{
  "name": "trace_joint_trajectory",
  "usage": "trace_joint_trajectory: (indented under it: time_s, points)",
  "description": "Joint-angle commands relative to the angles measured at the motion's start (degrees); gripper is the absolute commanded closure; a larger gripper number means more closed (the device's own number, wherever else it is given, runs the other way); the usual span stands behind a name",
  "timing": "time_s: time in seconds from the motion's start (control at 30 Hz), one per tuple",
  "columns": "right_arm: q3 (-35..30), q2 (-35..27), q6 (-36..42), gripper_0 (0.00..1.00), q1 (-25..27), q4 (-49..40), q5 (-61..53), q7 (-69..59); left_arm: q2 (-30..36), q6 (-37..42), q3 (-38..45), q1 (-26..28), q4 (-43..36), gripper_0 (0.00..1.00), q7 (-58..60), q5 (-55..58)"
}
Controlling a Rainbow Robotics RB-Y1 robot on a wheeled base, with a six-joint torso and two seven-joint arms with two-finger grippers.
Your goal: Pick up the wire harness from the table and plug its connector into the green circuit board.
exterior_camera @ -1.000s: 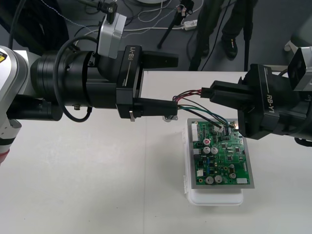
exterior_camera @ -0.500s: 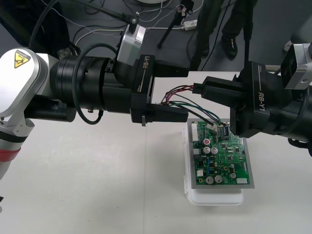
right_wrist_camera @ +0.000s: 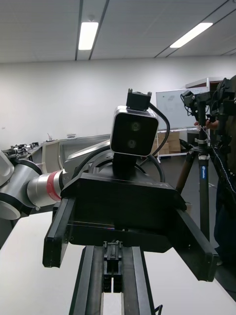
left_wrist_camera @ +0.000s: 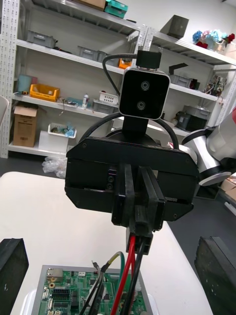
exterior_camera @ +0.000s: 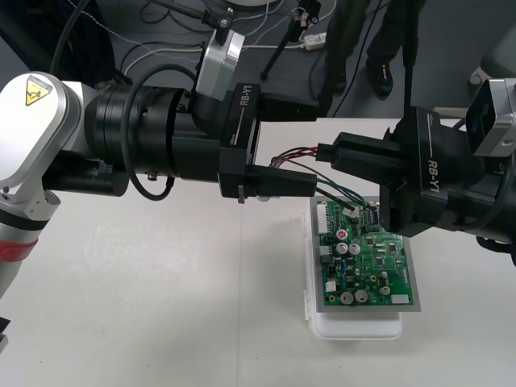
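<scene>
left gripper: my left gripper (exterior_camera: pixel 311 146) comes in from the left and hangs above the plain light table (exterior_camera: pixel 161 306), just off the far-left corner of the board.
left jaws: wide apart. My black fingers (left_wrist_camera: pixel 11 268) stand at the two bottom corners of the left wrist view and grip nothing.
right gripper: my right gripper (exterior_camera: pixel 325 151) comes in from the right, above the board's far edge. Its tips point straight at the left gripper, so the two face each other, close but not touching.
right jaws: narrow. My fingers (right_wrist_camera: pixel 88 290) are clamped on the harness's small black plug (left_wrist_camera: pixel 140 231).
harness: the small wire harness of thin red, black and green wires (exterior_camera: pixel 292 154) is off the table and hangs from my right fingers.
wire run: the wires loop out from the plug into the gap between my left fingers, then drop toward the board's far edge. I cannot tell whether they touch the lower left finger.
plug: in the air, not in the board.
socket end: I cannot make it out.
board: the green circuit board (exterior_camera: pixel 367 254) lies flat on its white base (exterior_camera: pixel 355 326) on the table, below and just nearer than my right gripper.
</scene>
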Motion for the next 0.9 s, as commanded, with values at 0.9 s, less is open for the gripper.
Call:
trace_joint_trajectory:
  time_s: [0.9]
  points:
    - [0.7, -0.7, 0.6, 1.0, 1.5, -2.8, -1.0, 2.0, 0.5, -5.5, 0.0, -3.0, -0.6, 0.0, -4.1, 3.5]
